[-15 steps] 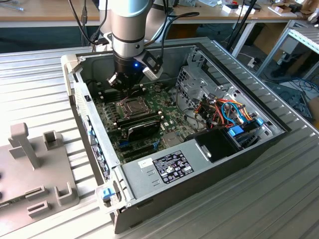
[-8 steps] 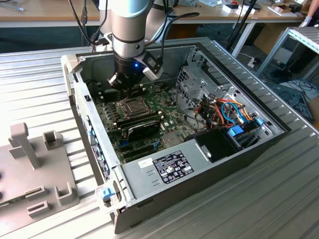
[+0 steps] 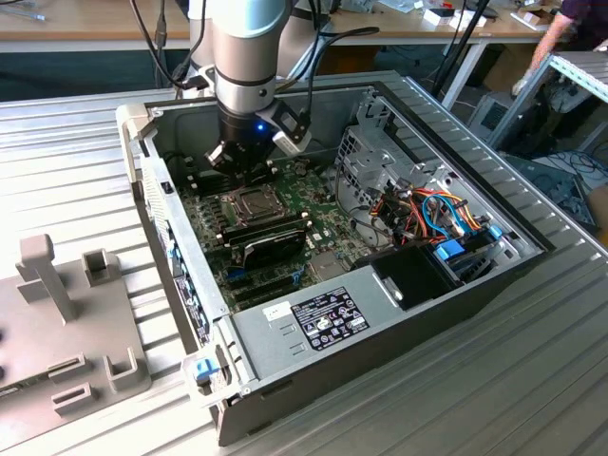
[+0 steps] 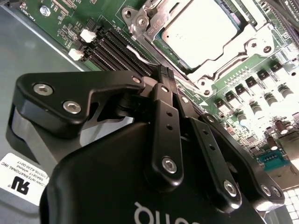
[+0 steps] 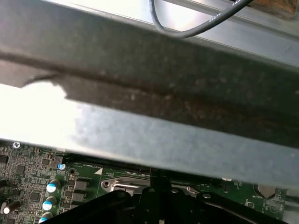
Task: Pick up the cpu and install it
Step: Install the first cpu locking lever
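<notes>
Exterior view: we see gripper [image 3: 242, 157] inside open computer case [image 3: 494, 275], low over motherboard [image 3: 313, 204], just beyond socket [image 3: 249, 203].
Second wrist view: fingers [image 4: 163, 79] pressed together, gripping nothing; cpu [image 4: 201, 30] seated in socket, just past fingertips.
First wrist view: case wall [image 5: 154, 144] above socket edge.

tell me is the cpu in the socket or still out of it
In. In the second wrist view the cpu lies flat inside the socket frame on the motherboard; the gripper holds nothing.
</notes>
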Robot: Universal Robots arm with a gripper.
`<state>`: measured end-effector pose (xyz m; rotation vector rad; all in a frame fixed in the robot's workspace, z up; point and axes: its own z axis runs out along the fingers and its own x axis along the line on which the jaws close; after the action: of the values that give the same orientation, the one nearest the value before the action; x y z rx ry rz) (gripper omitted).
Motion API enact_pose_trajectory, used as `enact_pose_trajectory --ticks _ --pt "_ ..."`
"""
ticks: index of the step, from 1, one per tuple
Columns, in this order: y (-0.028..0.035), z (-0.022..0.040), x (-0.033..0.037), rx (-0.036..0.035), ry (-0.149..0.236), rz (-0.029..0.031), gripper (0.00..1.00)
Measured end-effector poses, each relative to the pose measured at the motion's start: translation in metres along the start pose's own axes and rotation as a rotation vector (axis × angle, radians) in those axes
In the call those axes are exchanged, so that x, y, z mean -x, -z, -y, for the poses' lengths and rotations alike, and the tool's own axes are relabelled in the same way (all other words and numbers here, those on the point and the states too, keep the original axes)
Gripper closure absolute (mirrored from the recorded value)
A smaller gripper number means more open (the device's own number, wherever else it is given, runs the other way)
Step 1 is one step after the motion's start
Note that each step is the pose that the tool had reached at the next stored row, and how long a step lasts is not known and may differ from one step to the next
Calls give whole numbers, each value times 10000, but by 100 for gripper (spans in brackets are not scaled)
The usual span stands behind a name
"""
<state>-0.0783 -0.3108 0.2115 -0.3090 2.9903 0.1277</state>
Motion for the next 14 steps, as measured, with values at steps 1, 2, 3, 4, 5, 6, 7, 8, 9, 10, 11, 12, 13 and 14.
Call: enact_pose_trajectory --ticks 1,2,3,4,5,6,7,8,9,10,11,12,13,14 --pt "-11 5 21 -6 0 -1 89" --pt "-12 6 21 -7 0 -1 89" --pt "-12 5 22 -6 0 -1 89" --pt "-13 5 22 -6 0 0 89" --pt "-13 5 22 -6 1 0 89" --pt "-14 5 22 -6 1 0 89" --pt "-19 5 22 -6 2 1 89" --pt "-20 5 22 -7 1 0 89" --pt "-19 5 21 -9 1 -2 89" --pt "-19 5 21 -9 1 -3 89" --pt "-20 5 21 -9 1 -3 89" --pt "-20 5 21 -9 1 -2 89" --pt "-22 6 21 -9 0 -1 89" --pt "-25 6 22 -9 1 -2 89"
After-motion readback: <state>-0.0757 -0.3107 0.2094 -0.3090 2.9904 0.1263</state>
